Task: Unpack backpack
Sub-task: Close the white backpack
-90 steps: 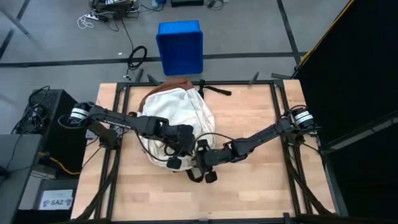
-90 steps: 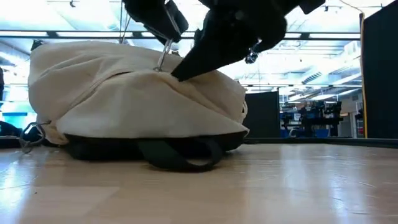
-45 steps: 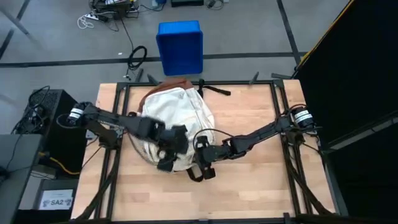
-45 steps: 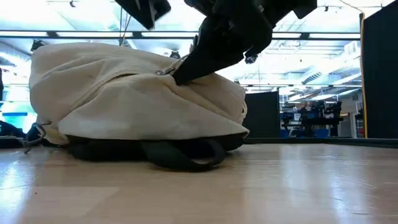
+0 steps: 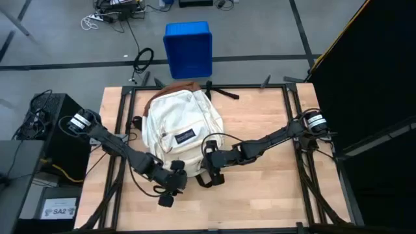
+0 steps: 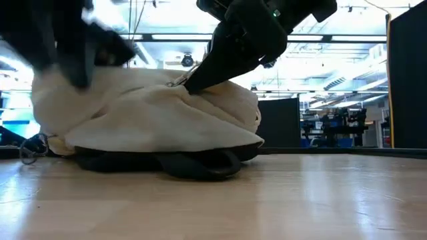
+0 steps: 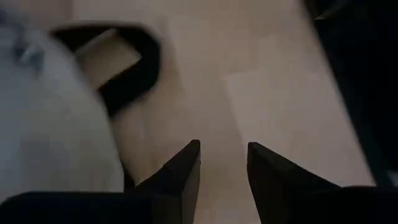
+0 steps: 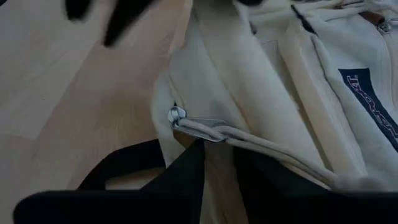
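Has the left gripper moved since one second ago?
Yes. The left gripper has left the backpack and now hangs over bare table near the front edge.

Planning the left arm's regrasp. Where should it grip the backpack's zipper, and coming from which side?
Probably the metal zipper pull at the backpack's near edge, where the right gripper pinches the fabric. It sticks out from the seam, so the fingers can close on it. Bring the left gripper in from the robot's left side, over bare table.

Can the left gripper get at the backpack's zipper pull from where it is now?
Probably not directly: the left gripper hangs open over bare table off the backpack, and the right gripper sits on the fabric beside the zipper pull.
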You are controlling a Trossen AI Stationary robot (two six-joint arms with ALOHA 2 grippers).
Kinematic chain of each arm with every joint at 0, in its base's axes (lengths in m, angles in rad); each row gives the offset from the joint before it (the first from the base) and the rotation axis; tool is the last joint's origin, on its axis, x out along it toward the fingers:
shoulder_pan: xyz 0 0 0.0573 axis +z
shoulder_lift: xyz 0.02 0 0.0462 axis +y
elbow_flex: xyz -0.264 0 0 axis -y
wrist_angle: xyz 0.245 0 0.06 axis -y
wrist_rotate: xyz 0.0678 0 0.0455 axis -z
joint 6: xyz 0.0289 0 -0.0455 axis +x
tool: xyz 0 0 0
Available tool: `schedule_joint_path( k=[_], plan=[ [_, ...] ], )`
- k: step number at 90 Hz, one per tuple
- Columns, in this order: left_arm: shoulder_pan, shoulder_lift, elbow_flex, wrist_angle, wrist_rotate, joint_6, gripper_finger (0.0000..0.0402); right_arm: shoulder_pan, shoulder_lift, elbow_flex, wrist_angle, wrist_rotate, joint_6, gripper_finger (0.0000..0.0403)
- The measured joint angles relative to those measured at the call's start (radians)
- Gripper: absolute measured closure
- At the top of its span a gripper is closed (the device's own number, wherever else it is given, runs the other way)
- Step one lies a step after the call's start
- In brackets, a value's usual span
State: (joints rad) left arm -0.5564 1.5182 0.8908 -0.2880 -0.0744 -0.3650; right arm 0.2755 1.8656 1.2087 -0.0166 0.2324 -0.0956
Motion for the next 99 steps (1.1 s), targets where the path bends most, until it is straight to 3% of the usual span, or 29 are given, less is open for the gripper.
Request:
schedule_joint_path(
  k=[17,36,52,63,82,99],
  plan=[
    [-0.003,-0.041,-0.106,0.014,-0.191,-0.112,0.0309,0.005,0.0,0.0,0.0,-0.008,0.018,0.0342],
    [-0.017,-0.108,-0.113,-0.151,-0.465,-0.185,0.0322,0.005,0.0,0.0,0.0,-0.019,0.024,0.0341],
    [-0.019,-0.113,-0.113,-0.222,-0.527,-0.19,0.0332,0.004,0.0,-0.001,0.029,-0.003,0.004,0.0343],
    [-0.019,-0.113,-0.088,-0.274,-0.543,-0.188,0.0337,0.021,-0.001,-0.001,0.13,0.037,-0.096,0.0335],
    [-0.032,-0.113,-0.01,-0.348,-0.605,-0.138,0.0338,0.025,-0.001,-0.001,0.218,0.118,-0.209,0.0278],
    [-0.097,-0.116,0.018,-0.372,-0.756,-0.12,0.0338,-0.013,-0.001,-0.001,0.283,0.125,-0.214,0.0201]
  ],
)
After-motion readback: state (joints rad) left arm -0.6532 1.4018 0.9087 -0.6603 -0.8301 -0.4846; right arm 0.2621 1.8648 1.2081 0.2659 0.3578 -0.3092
